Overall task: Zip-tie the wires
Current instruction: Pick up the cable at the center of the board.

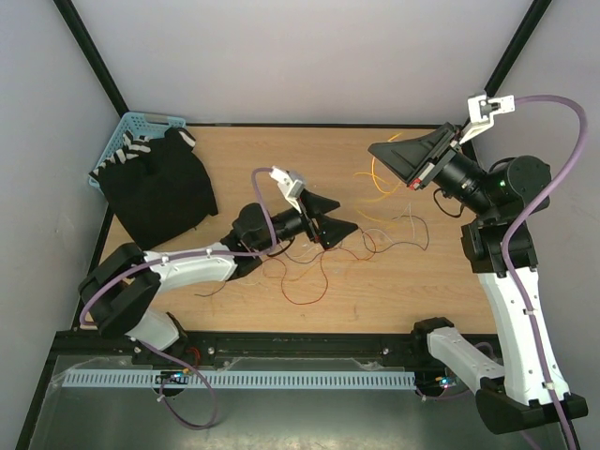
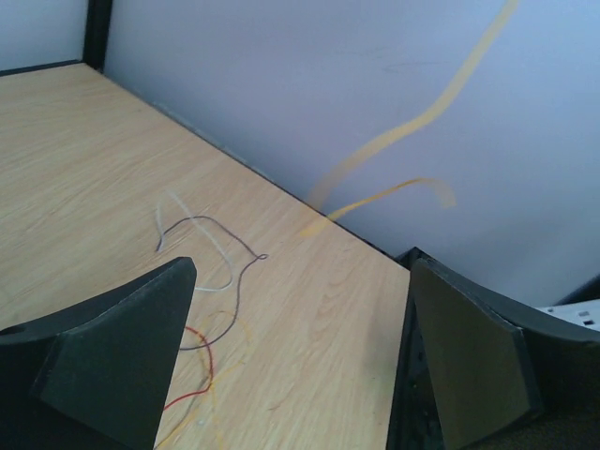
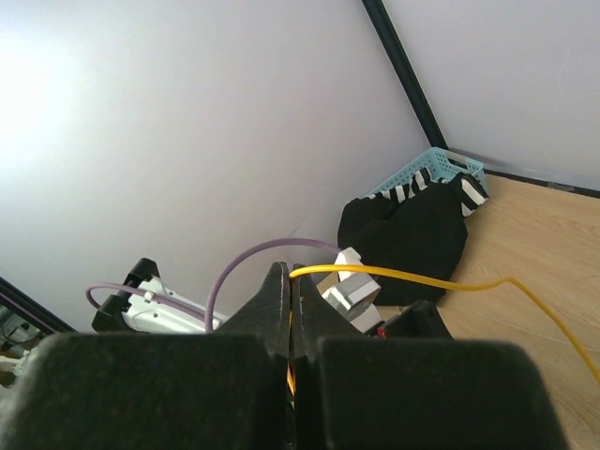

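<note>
right fingers (image 3: 258, 323) pinch wire (image 3: 422, 279) (cloth (image 3: 403, 234), basket (image 3: 424, 173) beyond).

Red, brown and yellow-orange wires (image 1: 373, 240), teal basket (image 1: 141, 120), black cloth (image 1: 159, 192), pale woodgrain table (image 1: 234, 150)

Left arm (image 1: 178, 267), right arm (image 1: 520, 309): glossy white plastic shells, black joint housings. Thick purple cable (image 1: 562, 105) runs along each. Left gripper (image 2: 302, 281), right gripper (image 3: 291, 281): matte black wedge-shaped fingers.

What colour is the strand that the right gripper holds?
Yellow; the strand in the right gripper shows best in the right wrist view.
</note>
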